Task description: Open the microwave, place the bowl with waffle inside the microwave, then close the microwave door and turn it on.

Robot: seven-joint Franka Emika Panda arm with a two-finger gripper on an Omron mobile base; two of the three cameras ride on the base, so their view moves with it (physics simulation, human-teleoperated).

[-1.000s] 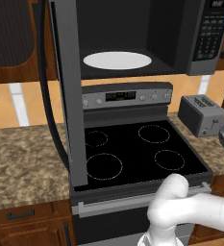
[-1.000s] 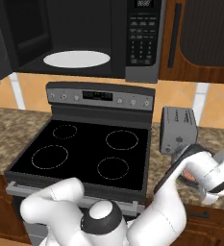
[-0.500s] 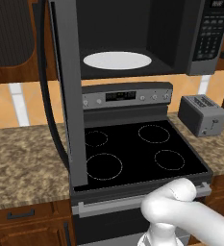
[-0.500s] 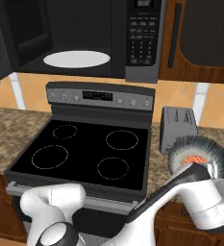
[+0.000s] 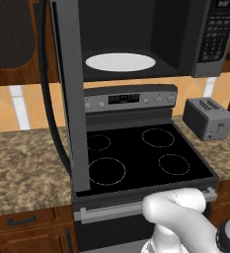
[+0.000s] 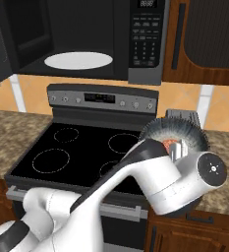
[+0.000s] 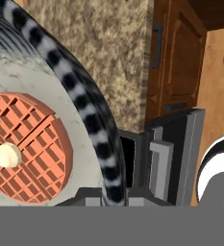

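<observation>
the microwave (image 6: 86,34) hangs above the stove (image 6: 81,147) with the microwave door (image 5: 69,99) swung wide, edge-on in the left base view, and the white turntable plate (image 6: 78,60) bare inside. the bowl (image 6: 177,134) is up off the worktop (image 6: 219,167), in the air by the toaster (image 5: 208,118) at the stove's right side, carried by the claw (image 6: 174,151). in the hand view the bowl's ribbed rim (image 7: 80,103) runs down between the dark finger tips, so the claw reads as clamped on the bowl wall, with the waffle (image 7: 27,149) lying flat on the bowl floor under a pale dab of topping.

the step in hand looks like the carry into the oven cavity. a rim pinch on one side gives little hold against tipping, so the bowl should stay level and travel slowly; any roll of the wrist would slide the waffle toward the low side. the path wants to rise first, clear of the stove's control panel (image 6: 103,97) and the cavity's lower lip, then go in straight from the front, keeping well off the open door on the left and the keypad (image 6: 145,37) column on the right. aim for the middle of the turntable plate, lower until the base sits flat, and only then let go; withdraw straight back so the fingers do not drag the rim.
</observation>
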